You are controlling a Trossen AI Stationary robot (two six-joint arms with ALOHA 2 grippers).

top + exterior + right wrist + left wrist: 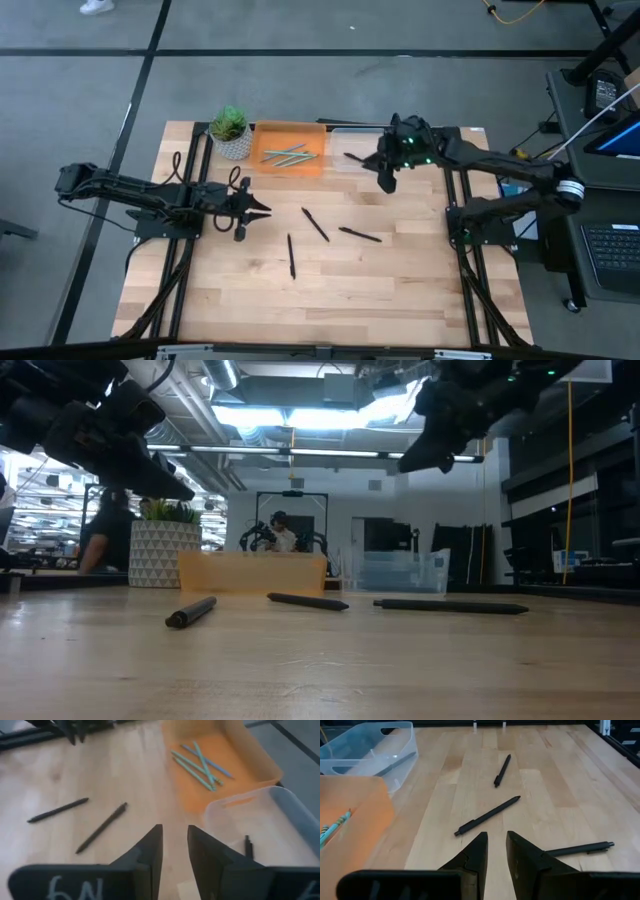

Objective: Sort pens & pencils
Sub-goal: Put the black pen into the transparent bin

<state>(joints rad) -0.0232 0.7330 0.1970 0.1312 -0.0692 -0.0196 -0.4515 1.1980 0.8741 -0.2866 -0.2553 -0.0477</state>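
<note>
1. Sorting is partly done. The orange tray (262,140) holds the light blue-grey pencils (288,156); the clear bin (340,132) beside it holds one black pen (356,157).
2. Three black pens remain loose on the table (350,290), in the middle: one (291,256) nearest the front edge, one (316,224) at the centre, one (360,235) toward the right arm.
3. Note the right gripper (386,180). It hangs above the table just beside the clear bin. Its fingers (150,851) stand slightly apart and hold nothing. You judge from this that the arm is between a drop at the bin and the next pick.
4. Note the left gripper (255,211). It waits above the table near the plant pot (233,146), facing the loose pens. Its fingers (475,857) stand slightly apart, with nothing between them.
5. Plan the next pick. The pen toward the right arm is probably the closest target for the right gripper. You would need to open the fingers wider, turn them across the pen's length, and descend to the table before closing.
6. Watch for rolling. A thin pen lying flat may slip from a shallow grasp.
7. Route each black pen to the clear bin, not the orange tray.
</note>
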